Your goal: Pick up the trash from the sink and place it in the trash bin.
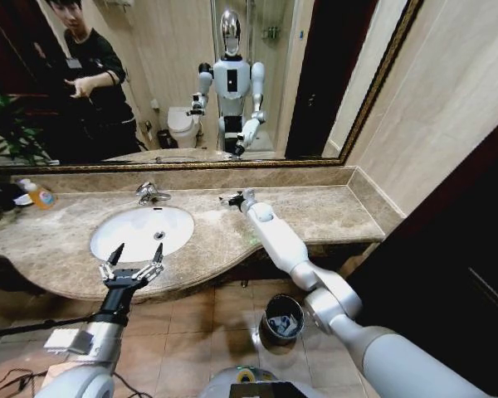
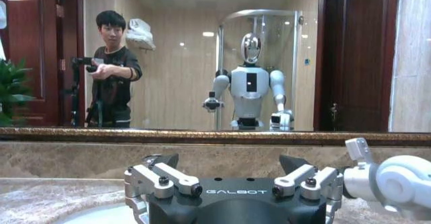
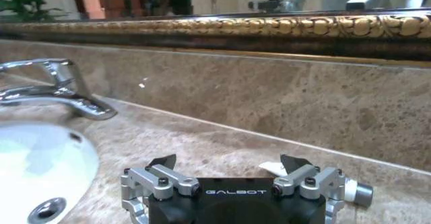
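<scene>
My right gripper [image 3: 229, 166], jaws apart, hovers over the beige marble tabletop [image 3: 202, 143]; a small white scrap [image 3: 273, 167] lies just ahead, between them.

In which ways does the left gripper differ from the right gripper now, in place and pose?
The left gripper hovers at the near rim of the white oval sink; the right gripper sits low over the beige marble counter, right of the chrome faucet. The left arm reaches up from below; the right arm stretches far forward across the counter. Both are open and empty.
</scene>
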`<state>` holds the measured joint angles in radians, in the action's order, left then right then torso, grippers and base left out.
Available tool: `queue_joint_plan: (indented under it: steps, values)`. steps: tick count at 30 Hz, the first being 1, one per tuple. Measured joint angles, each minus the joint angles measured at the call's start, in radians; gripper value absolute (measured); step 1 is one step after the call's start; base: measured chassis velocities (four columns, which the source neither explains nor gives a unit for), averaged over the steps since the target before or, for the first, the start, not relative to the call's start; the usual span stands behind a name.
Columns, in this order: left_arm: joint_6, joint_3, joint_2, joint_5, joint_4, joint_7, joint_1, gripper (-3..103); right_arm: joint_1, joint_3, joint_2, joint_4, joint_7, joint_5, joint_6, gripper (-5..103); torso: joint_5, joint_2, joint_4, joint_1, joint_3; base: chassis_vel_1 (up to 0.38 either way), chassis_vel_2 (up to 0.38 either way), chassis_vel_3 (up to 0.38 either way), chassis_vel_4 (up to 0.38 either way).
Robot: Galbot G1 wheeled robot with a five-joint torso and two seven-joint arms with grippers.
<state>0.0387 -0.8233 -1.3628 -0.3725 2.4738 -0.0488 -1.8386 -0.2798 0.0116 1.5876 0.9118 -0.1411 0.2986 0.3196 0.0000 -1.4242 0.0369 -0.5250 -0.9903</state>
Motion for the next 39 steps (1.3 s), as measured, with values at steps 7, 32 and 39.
queue_joint_plan:
  steps: [7,32,39]
  values:
    - [0.000,0.000,0.000,0.000,0.000,0.000,0.000,100,0.035,0.034,0.019,-0.103,-0.022,-0.013,-0.125,100,0.0001,0.000,0.0000,0.000,0.000,0.000,0.000,0.000,0.000]
    - [0.000,0.000,0.000,0.000,0.000,0.000,0.000,100,0.186,0.078,0.021,-0.335,-0.202,-0.243,-0.085,100,0.0000,0.000,-0.0001,0.000,0.000,0.000,0.000,0.000,0.000]
    - [0.000,0.000,0.000,0.000,0.000,0.000,0.000,100,0.205,0.077,0.021,-0.370,-0.192,-0.220,-0.084,100,0.0000,0.000,-0.0001,0.000,0.000,0.000,0.000,0.000,0.000]
